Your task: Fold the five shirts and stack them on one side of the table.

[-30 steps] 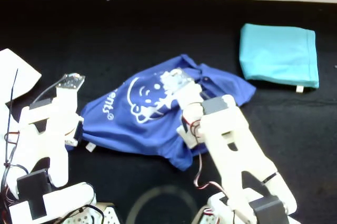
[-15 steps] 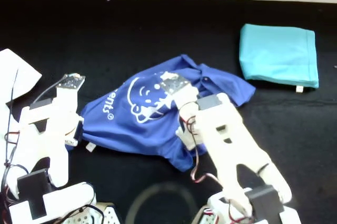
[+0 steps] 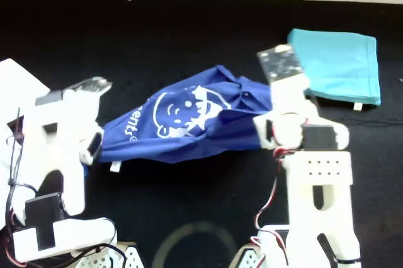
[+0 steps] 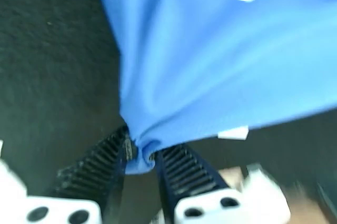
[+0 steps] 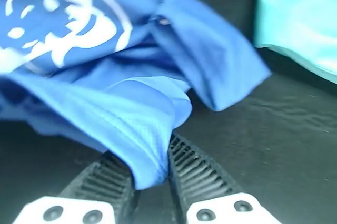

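— Any wording to be read on the table?

— Only on the blue shirt (image 3: 189, 126). A short run of white lettering (image 3: 131, 123) sits beside a white cartoon face (image 3: 179, 111) on its front, seen from the high view. The letters that show read "ents", followed by a ® sign; the start of the word is hidden.

— Labels?

— A white tag (image 3: 115, 167) hangs at the blue shirt's lower edge, and the left wrist view shows it as blank (image 4: 232, 133). The folded turquoise shirt (image 3: 334, 63) has a small tag (image 3: 357, 106) at its near edge, with no print that can be told.

— Numbers or signs?

— Only the ® sign after the lettering; no numbers legible.
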Controlling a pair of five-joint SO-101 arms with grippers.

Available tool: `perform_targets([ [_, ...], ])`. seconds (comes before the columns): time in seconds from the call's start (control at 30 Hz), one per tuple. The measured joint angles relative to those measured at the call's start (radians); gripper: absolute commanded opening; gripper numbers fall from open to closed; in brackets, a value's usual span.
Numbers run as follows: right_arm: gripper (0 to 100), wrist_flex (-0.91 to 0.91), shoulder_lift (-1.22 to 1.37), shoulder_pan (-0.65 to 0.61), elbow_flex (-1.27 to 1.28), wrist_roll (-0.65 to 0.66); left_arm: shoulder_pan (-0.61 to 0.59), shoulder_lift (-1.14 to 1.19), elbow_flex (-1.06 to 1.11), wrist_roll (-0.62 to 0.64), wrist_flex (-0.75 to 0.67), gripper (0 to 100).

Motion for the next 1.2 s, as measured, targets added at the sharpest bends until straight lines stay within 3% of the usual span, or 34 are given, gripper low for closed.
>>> perform_targets([
  [0.13, 0.6, -0.008, 0.0, 0.057, -0.009, 0.0, 0.037, 0.002, -0.235, 0.0, 0.204, 1],
  [0.23, 0.6, -0.011, 0.0, 0.06, -0.003, 0.0, 0.04, 0.003, -0.296, 0.0, 0.23, 1],
  [0.43, 0.6, -0.008, -0.002, 0.025, 0.166, -0.003, 0.041, 0.003, -0.109, 0.0, 0.081, 1],
  [0.63, 3.1, 0.123, -0.14, 0.023, 0.267, 0.017, 0.041, 0.003, 0.08, 0.0, -0.054, 1],
  [0.8, 15.6, 0.327, -0.222, 0.02, 0.272, 0.195, 0.041, 0.003, 0.107, 0.0, -0.071, 1],
  [0.93, 15.5, 0.465, -0.264, 0.02, 0.226, 0.301, 0.041, 0.003, 0.107, 0.0, -0.071, 1],
  [1.1, 14.9, 0.5, -0.282, 0.02, 0.055, 0.311, 0.041, 0.003, 0.112, 0.0, -0.071, 1],
  [1.2, 13.4, 0.428, -0.249, 0.018, 0.034, 0.233, 0.041, 0.003, 0.112, 0.0, -0.072, 1],
])
